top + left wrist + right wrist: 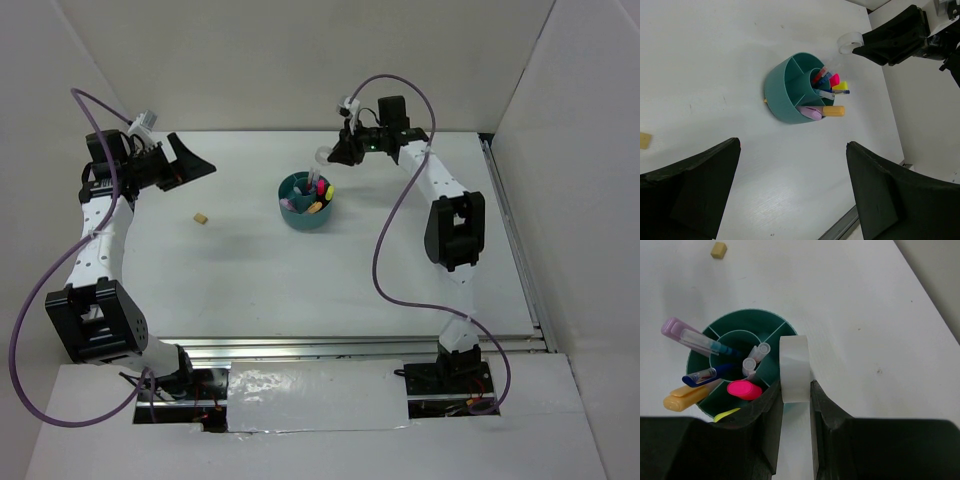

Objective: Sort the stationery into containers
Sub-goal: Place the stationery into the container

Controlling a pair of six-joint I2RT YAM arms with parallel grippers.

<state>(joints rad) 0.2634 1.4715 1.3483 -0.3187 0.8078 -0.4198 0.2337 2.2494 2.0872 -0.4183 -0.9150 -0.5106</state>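
The round teal organizer [297, 213] [785, 95] [740, 317] stands mid-table. It holds blue pens [705, 375], a pink-capped highlighter [744, 389], a yellow-capped one [727, 414], a lilac stick [674, 328] and an orange stick [682, 397]. My right gripper [335, 152] [795, 386] is shut on the clear ring [322, 156] [850, 42] [794, 367], held on edge in the air over the organizer's far rim. A tan eraser [201, 218] [718, 249] [644, 140] lies on the table to the organizer's left. My left gripper [195, 162] [792, 145] hangs open and empty at the far left, raised off the table.
White walls enclose the table on three sides. A metal rail [350, 345] runs along the near edge, and another [510, 230] runs along the right side. The purple cable [385, 235] of the right arm loops over the right half of the table.
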